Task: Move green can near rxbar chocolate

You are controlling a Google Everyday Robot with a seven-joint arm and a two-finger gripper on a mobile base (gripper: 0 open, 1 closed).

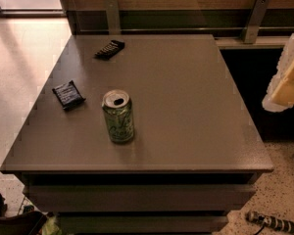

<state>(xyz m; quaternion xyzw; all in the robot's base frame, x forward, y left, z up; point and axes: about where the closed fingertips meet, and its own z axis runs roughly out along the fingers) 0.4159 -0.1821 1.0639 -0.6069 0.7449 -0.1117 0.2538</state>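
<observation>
The green can (118, 117) stands upright on the grey table (186, 106), near the front left of the middle, with its silver top open. The rxbar chocolate (110, 49), a slim black wrapper with rows of pale markings, lies flat at the far left of the table, well behind the can. My gripper (284, 43) is at the right edge of the view, beyond the table's right side and raised above it. Its pale padded fingers (286, 77) stand apart and hold nothing. It is far from the can.
A wider dark packet with a greyish-blue label (68, 94) lies left of the can. A wall with metal brackets (255, 18) runs behind the table. Pale floor lies to the left, and a small object (272, 223) lies on the speckled floor at the front right.
</observation>
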